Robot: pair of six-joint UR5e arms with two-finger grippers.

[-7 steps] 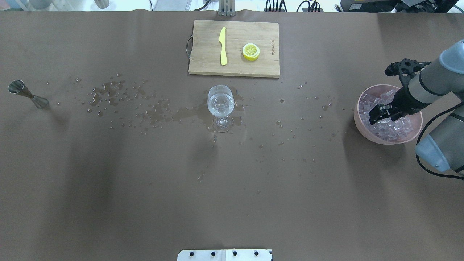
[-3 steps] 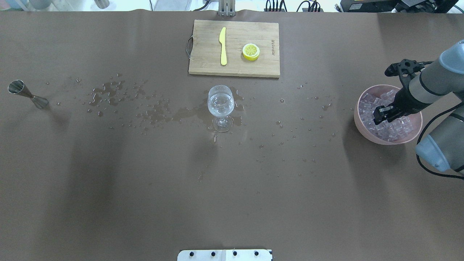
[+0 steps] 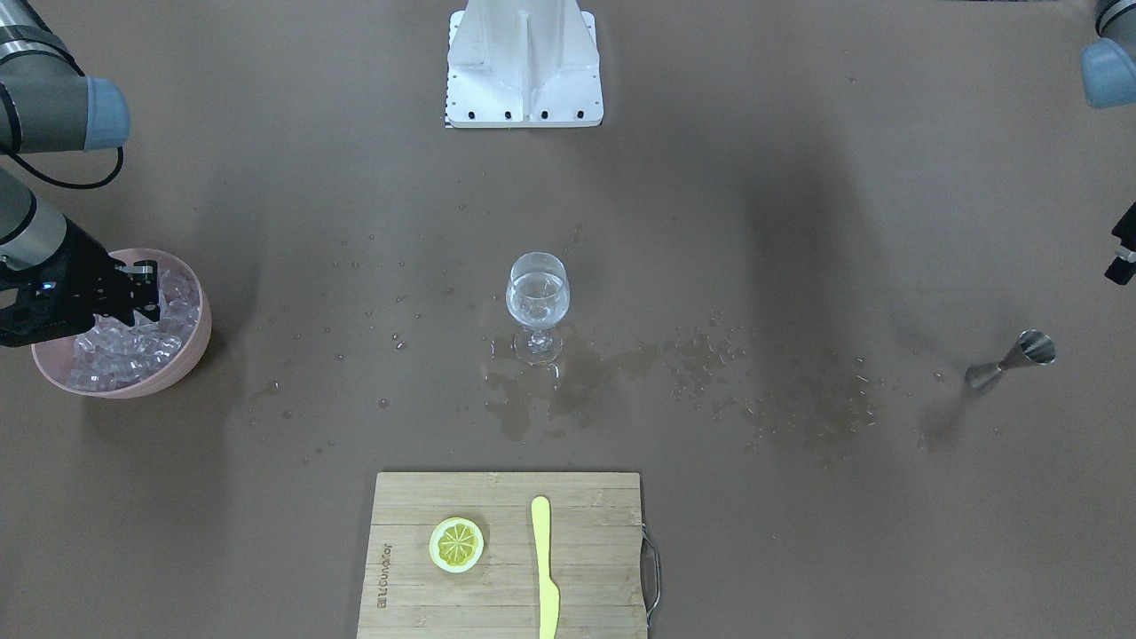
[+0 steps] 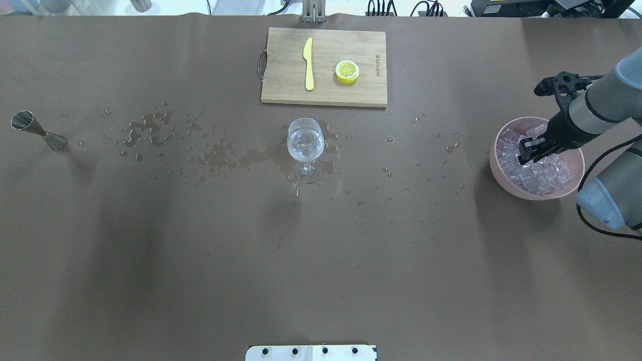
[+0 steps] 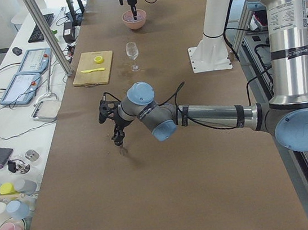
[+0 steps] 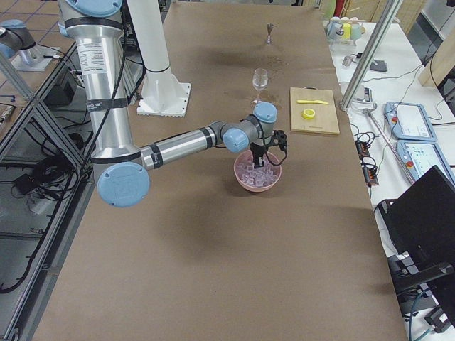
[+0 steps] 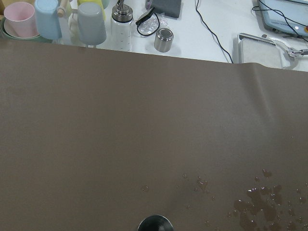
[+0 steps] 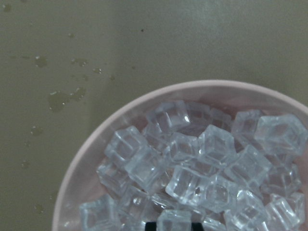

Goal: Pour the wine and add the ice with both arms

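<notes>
1. Two arms work opposite ends of the table, so each keeps to its own station. The right gripper [image 4: 527, 152] is down in the pink bowl [image 4: 506, 183] near the table's right edge, and the left gripper [image 5: 116, 136] hangs near the left edge.
2. The ice [image 8: 192, 163] is heaped in that bowl, well apart from the wine glass [image 4: 305, 168] at the table's middle. You have to carry each cube across.
3. In the right wrist view, one ice cube [image 8: 173, 222] sits at the bottom edge with the gripper's dark ends on either side of it. I judge the right gripper clenched on that cube, taken from the top of the heap where it stands free.
4. The wine [image 4: 305, 142] lies shallow in the glass's bowl, so pouring looks done and the ice step is in hand.
5. The jigger [image 4: 37, 131] stands near the table's left edge, and the left wrist view looks down on its rim from above. You cannot tell from these views whether the left gripper is released or clenched.
6. Spilled drops [image 4: 160, 135] trail between the jigger and the glass, and the glass's foot stands in the wet. It may slide if nudged, so release the cube from just over the rim.
7. The cutting board [image 4: 281, 65] with its knife [image 4: 308, 62] and lemon slice [image 4: 347, 71] lies at the table's far edge, off your carrying path.
</notes>
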